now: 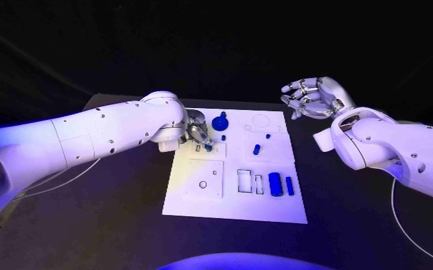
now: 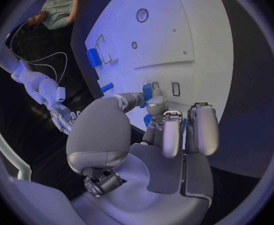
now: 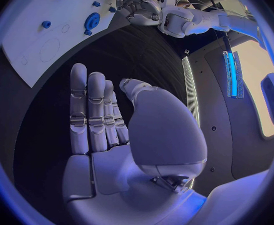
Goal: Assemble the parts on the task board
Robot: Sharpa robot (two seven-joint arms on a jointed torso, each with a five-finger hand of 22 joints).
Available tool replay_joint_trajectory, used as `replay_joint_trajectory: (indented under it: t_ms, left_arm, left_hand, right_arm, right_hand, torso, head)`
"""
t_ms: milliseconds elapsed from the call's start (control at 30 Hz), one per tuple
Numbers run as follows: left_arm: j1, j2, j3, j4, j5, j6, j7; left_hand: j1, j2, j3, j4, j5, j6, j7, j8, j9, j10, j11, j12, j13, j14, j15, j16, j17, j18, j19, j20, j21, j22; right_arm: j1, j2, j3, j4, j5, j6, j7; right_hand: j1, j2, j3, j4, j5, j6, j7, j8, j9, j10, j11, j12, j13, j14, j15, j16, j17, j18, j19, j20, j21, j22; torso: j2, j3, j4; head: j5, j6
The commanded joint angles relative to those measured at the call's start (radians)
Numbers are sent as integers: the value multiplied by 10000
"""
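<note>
The white task board (image 1: 209, 190) lies mid-table. My left hand (image 1: 197, 134) hangs over its upper left part and pinches a small blue part (image 1: 208, 147) between thumb and a finger, right by two small rectangular slots (image 2: 176, 89); the small blue part (image 2: 147, 91) is clear of the board (image 2: 193, 30) there. A round blue toothed part (image 1: 220, 122) lies just beyond that hand. My right hand (image 1: 311, 98) hovers off the board's far right corner, fingers partly bent, holding nothing; in the right wrist view the right hand (image 3: 105, 130) is over bare table.
Small blue pegs (image 1: 256, 149) lie mid-board, and two blue cylinders (image 1: 275, 184) stand by rectangular outlines near the front right. White cables (image 1: 397, 214) trail from both arms across the black table (image 1: 108, 220).
</note>
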Motion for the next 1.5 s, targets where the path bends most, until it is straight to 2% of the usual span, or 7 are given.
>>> replay_joint_trajectory:
  t_ms: [33,200,533,1067,1500]
  left_arm:
    - [-55,-49,7,140,-946,-827,167]
    - [-114,-69,7,198,-1075,-859,157]
    - [-178,-22,6,207,-1174,-768,118]
    - [-194,135,2,78,-1286,-314,49]
    - [-215,194,-2,-36,-1505,43,17]
  left_hand:
    - [-65,-62,1868,-1892,133,162,-113,56,32,90,5,74,28,1058,-78,35,2629,-132,87,-30,66,28]
    - [-83,-106,1878,-1903,285,209,-127,49,50,144,-9,120,80,1058,-91,35,2629,-139,104,-40,85,66]
    - [-125,-172,1884,-1907,660,294,-153,23,85,246,-35,210,186,1058,-115,35,2629,-150,130,-57,115,125]
    - [-161,-224,1862,-1911,953,368,-176,4,113,319,-56,267,251,1058,-134,35,2629,-157,146,-61,135,165]
    - [-209,-280,1836,-1918,1233,439,-205,2,151,386,-83,318,310,1058,-156,35,2629,-167,167,-62,160,214]
  right_arm:
    - [-12,-1,3,2,-28,114,37]
    - [-19,3,3,1,-28,110,47]
    - [-25,-4,3,7,-28,98,54]
    - [-26,-4,3,19,-28,107,56]
    - [-28,-14,3,17,-28,118,47]
  right_hand:
    - [-80,-45,12,-29,62,-77,16,15,-12,-68,15,-43,-8,9,30,-68,7,117,54,-20,-57,-8]
    - [-95,-43,10,-21,69,-78,17,17,-13,-67,17,-41,-11,10,31,-74,14,117,57,-20,-62,-13]
    - [-97,-43,10,-21,70,-78,16,17,-13,-67,17,-41,-12,11,31,-75,15,117,58,-20,-63,-13]
    - [-107,-40,10,-17,77,-78,16,18,-13,-66,16,-39,-15,13,32,-81,21,116,61,-19,-68,-18]
    - [-119,-37,13,-17,89,-75,13,24,-14,-64,13,-33,-23,20,30,-94,37,117,72,-20,-80,-29]
  torso:
    - [4,-5,-11]
    - [11,-10,-31]
    - [7,10,-44]
    - [8,8,-31]
    - [1,5,-15]
  head:
    - [22,-18]
    - [46,-9]
    - [46,-25]
    - [18,-82]
    - [16,-69]
